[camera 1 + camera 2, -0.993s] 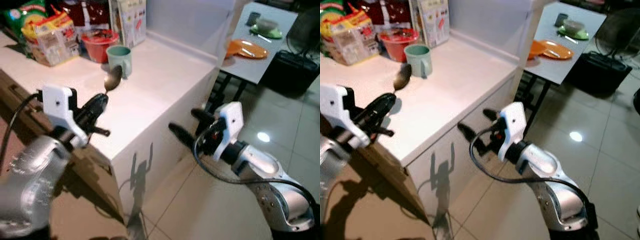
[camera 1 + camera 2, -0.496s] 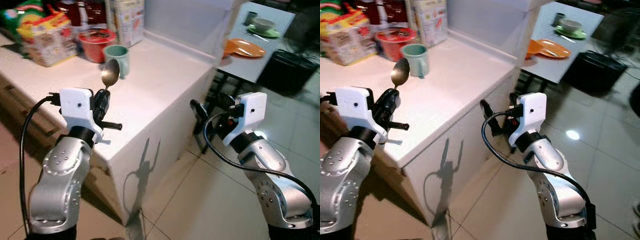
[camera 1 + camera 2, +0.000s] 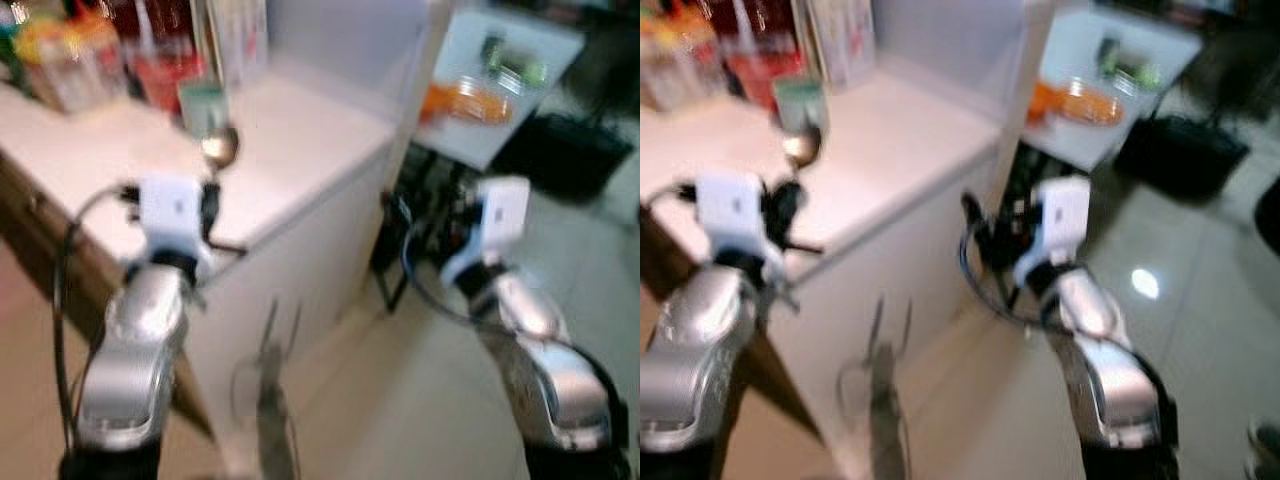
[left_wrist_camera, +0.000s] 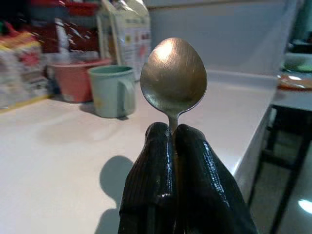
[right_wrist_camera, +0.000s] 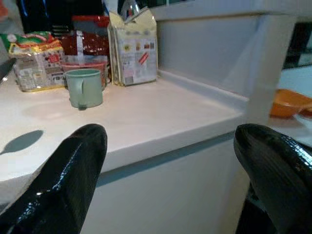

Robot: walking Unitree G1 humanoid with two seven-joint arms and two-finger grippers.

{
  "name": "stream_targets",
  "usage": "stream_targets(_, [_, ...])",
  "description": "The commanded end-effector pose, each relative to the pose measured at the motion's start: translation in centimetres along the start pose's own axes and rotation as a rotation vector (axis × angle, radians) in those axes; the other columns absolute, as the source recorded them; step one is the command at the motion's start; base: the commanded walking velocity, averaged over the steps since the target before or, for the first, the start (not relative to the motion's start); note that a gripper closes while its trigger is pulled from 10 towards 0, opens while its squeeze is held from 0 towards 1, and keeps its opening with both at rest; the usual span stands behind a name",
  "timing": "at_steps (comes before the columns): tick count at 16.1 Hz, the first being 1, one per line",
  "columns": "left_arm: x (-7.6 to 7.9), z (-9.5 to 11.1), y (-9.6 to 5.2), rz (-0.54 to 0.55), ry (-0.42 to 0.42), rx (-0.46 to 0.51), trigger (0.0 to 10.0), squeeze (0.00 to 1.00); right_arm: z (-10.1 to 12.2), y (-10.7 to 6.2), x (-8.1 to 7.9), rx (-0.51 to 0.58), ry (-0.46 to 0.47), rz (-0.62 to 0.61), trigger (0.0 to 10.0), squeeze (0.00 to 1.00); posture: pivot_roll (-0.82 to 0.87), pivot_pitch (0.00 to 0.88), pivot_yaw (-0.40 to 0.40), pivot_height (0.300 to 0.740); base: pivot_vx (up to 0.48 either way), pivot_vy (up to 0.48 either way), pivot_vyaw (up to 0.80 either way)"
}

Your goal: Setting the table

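Left claw (image 4: 173,141) is clamped tight on the handle of the spoon (image 4: 173,78), bowl upright above the white bench (image 4: 58,165), while the right claw (image 5: 170,161) gapes empty, so the spoon seems fetched but not yet laid on the far dining table (image 3: 500,90).

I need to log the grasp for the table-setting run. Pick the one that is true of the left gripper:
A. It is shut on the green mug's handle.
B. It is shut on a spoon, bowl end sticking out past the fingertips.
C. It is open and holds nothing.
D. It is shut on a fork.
B: in the left wrist view the left gripper has its fingers pressed together on the neck of the spoon, whose bowl stands clear above the fingertips; the green mug sits apart on the counter.
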State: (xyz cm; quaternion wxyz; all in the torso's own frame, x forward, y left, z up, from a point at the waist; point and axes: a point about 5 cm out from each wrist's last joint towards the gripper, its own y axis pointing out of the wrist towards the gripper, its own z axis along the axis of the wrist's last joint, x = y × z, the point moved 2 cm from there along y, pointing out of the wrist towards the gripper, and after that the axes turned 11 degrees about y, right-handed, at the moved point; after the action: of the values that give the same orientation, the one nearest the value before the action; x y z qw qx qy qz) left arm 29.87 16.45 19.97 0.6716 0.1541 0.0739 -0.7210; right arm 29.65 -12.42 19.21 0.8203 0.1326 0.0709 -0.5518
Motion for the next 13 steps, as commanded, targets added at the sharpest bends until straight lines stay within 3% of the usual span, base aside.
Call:
stream_targets(1, [0.8, 0.5, 0.4, -0.020, 0.004, 0.020, 10.0, 0.00, 0.3, -0.1, 1.0, 0.004, -0.017, -0.038, 10.0, 0.00, 0.07, 0.000, -0.067, 0.740, 0.000, -0.450, 0.53])
stream_targets(4, [0.6, -0.1, 0.5, 0.003, 0.067, 0.002, 10.0, 0.00, -0.2, -0.4, 1.6, -0.008, -0.029, -0.063, 10.0, 0.00, 0.07, 0.000, -0.063, 0.740, 0.000, -0.451, 0.72])
stream_targets(13, [0.5, -0.4, 1.1, -0.001, 0.100, -0.009, 10.0, 0.00, -0.4, -0.8, 2.4, -0.009, -0.032, -0.111, 10.0, 0.00, 0.06, 0.000, -0.042, 0.740, 0.000, -0.452, 0.80])
